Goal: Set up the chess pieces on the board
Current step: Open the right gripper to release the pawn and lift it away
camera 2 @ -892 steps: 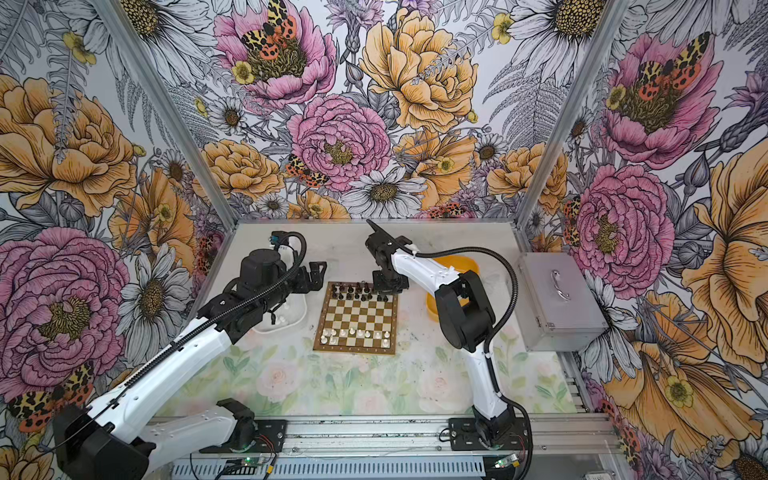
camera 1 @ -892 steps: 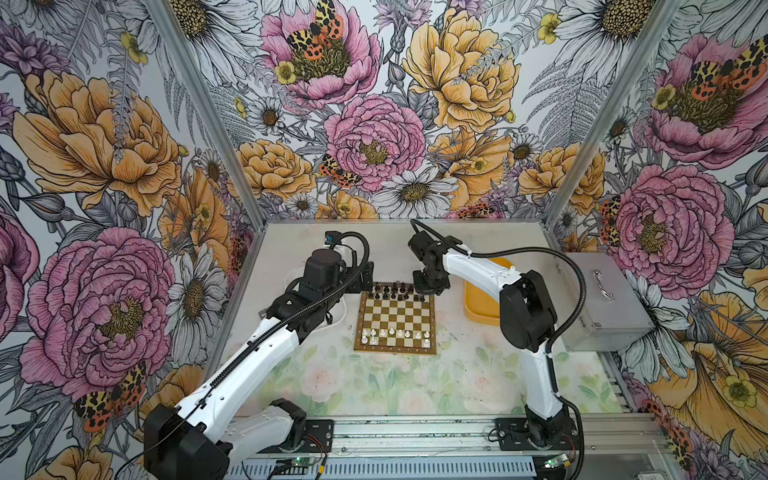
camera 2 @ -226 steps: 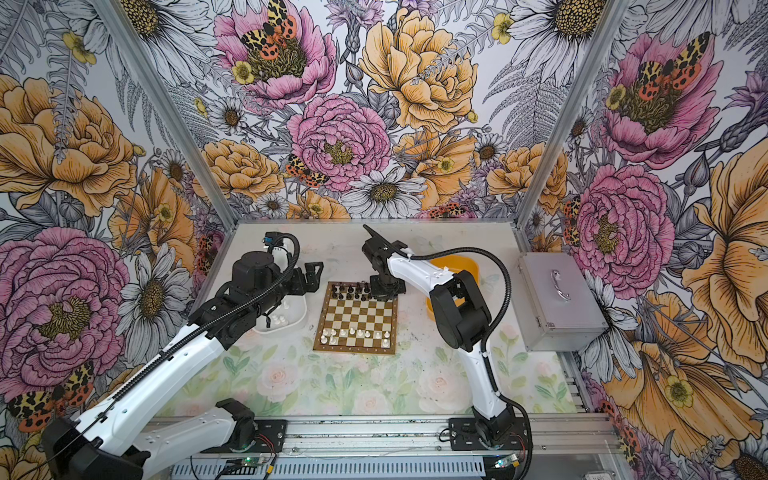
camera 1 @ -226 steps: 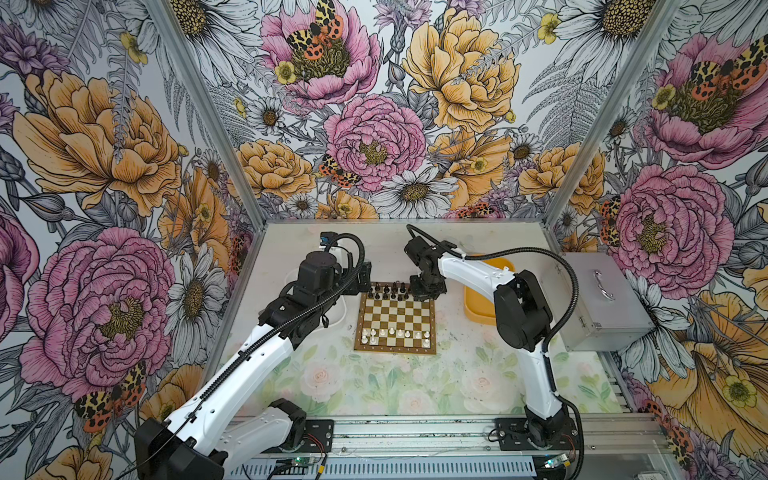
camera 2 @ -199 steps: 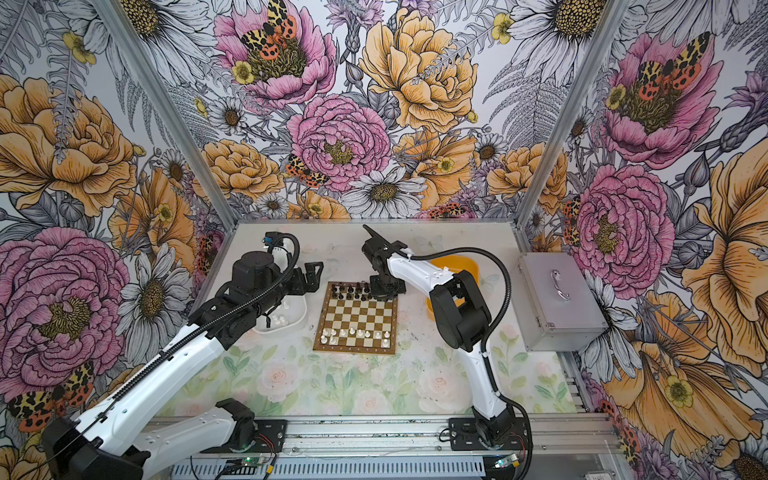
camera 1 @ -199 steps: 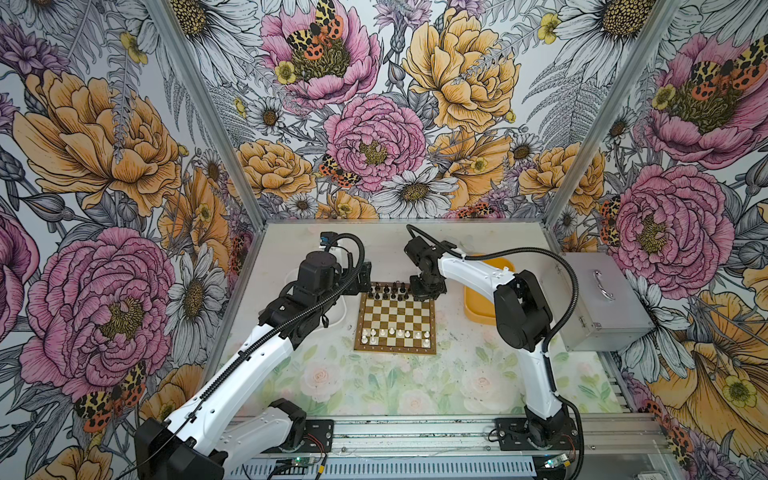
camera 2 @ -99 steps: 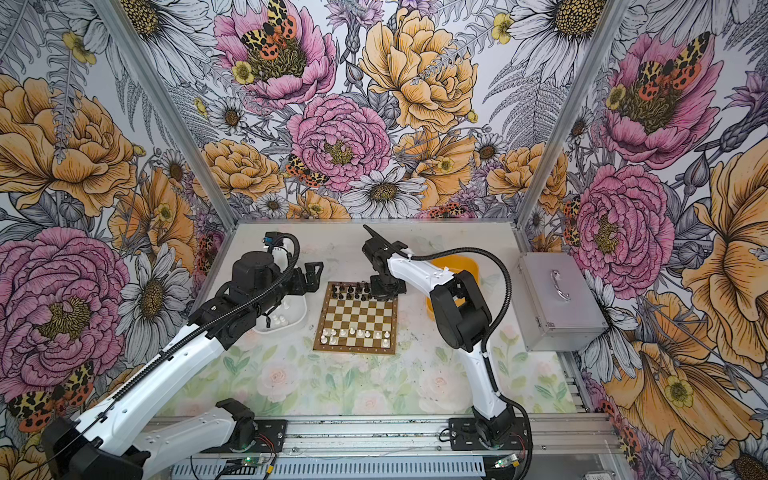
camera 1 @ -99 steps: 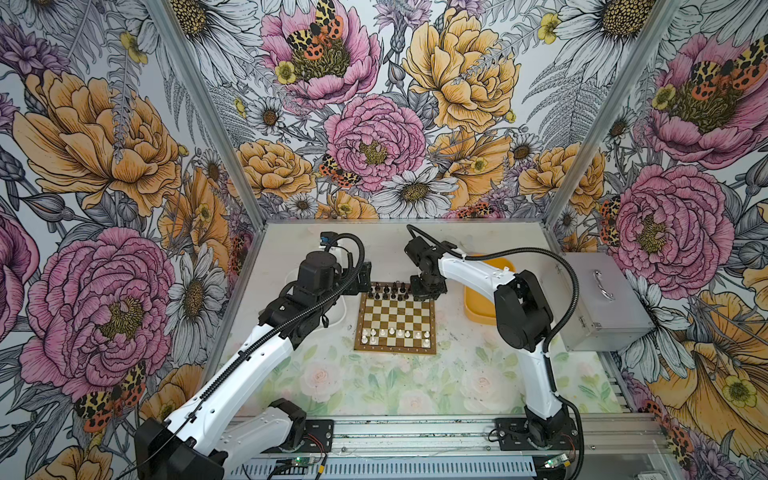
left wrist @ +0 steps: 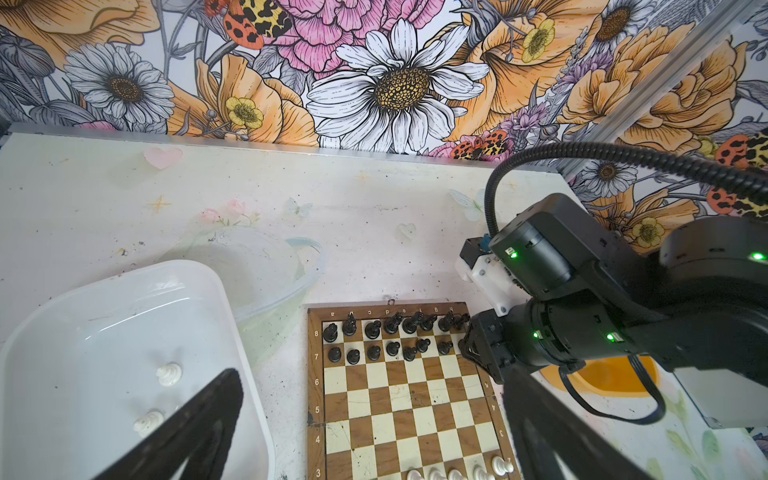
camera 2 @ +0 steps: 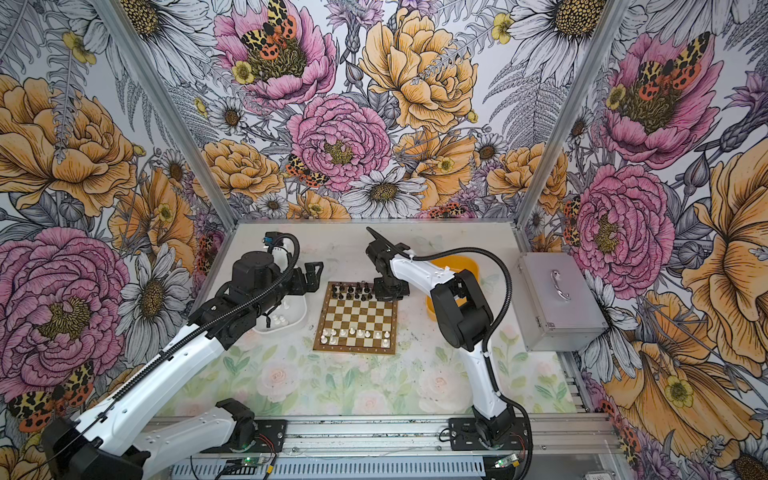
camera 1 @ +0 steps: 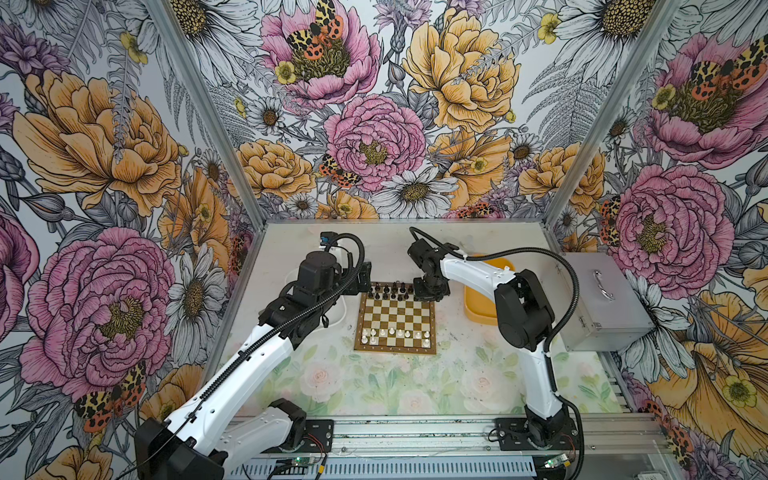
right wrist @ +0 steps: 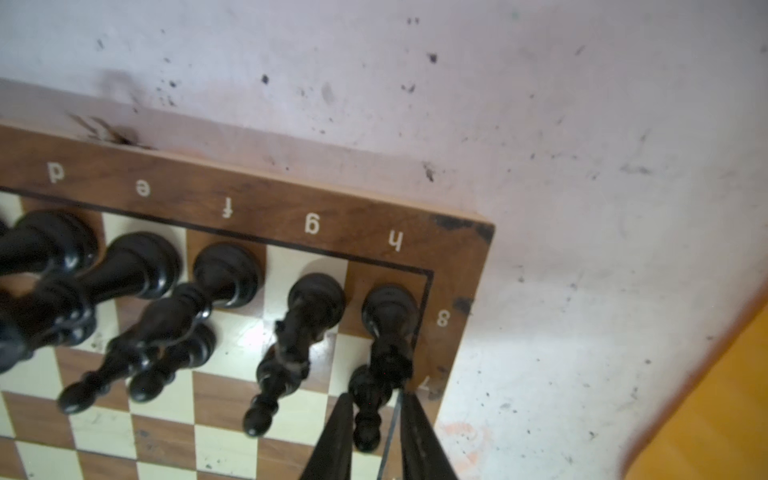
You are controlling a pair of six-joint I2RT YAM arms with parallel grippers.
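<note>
- The right gripper (right wrist: 374, 395) stood over the h-file corner of the board (right wrist: 257, 199), jaws slightly parted; a black pawn (right wrist: 365, 419) stood upright between them, close against one finger, with a sliver of gap at the other; it looked released rather than pinched.
- The main risk, as I judged it, was a lift that was not straight up; the nearer finger could drag on the pawn and tip it.
- The black rook (right wrist: 388, 307) stood just beyond the fingertips and the black knight (right wrist: 316, 299) just to one side of them; a toppling pawn or a sideways swing would likely strike a neighbour and disturb the packed back rows.
- The pawn stood next to the border; an outward nudge could push it off its square.
- The left gripper (left wrist: 370, 374) hung with jaws spread wide and empty; one finger was above the white tray (left wrist: 124, 282), where white pieces (left wrist: 169, 374) lay; such small pieces could easily slip or skid under those broad fingers.
- Hard to make out: whether the nearer right finger actually touched the pawn; the pawn's base, overlapped by the rook's top.
- In both top views the right wrist covered that corner, so the jaws could not be seen from above.
- Cut off or hidden: the white row on the board in the left wrist view; part of the white tray behind the left finger; most of the yellow tray (camera 1: 484, 307) behind the right arm.
</note>
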